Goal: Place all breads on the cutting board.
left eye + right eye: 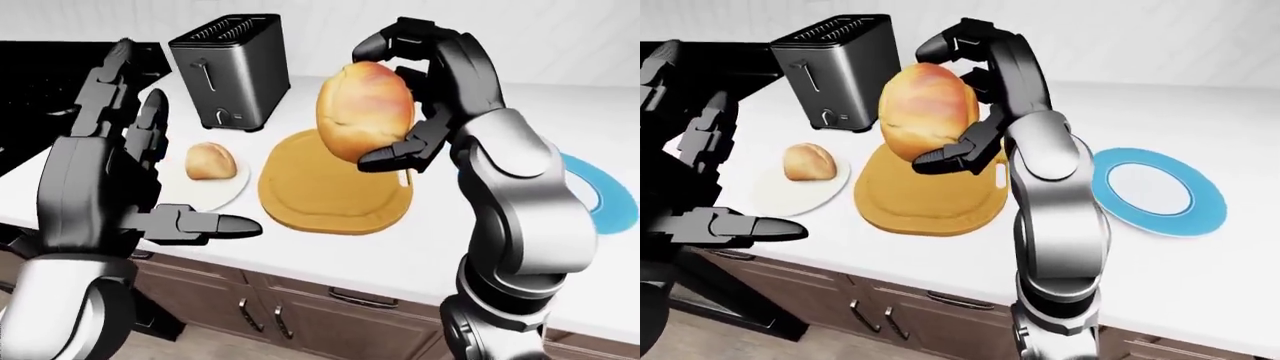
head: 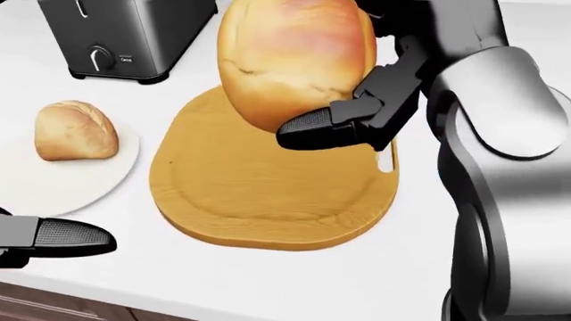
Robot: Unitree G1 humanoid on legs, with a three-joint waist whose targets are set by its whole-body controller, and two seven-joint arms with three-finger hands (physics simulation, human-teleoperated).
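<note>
Head view: right robot hand (image 2: 357,100) pinching the large bread loaf (image 2: 294,57) aloft over the cutting board (image 2: 268,194), mid-placement; next it should be lowered and released, while the small roll (image 2: 75,130) waits on the white plate (image 2: 53,184), left robot hand (image 1: 150,187) spread.

Cutting board (image 2: 268,200) – matt wood, smooth, faint grain. Toaster (image 1: 228,71) – brushed metal sides, black plastic top and base. Large bread loaf (image 2: 294,60) and small roll (image 2: 75,130) – matt crust, slightly rough. Right hand (image 2: 357,120): glossy grey shell, black textured finger pads (image 2: 308,120). Countertop (image 2: 268,287) smooth white.
</note>
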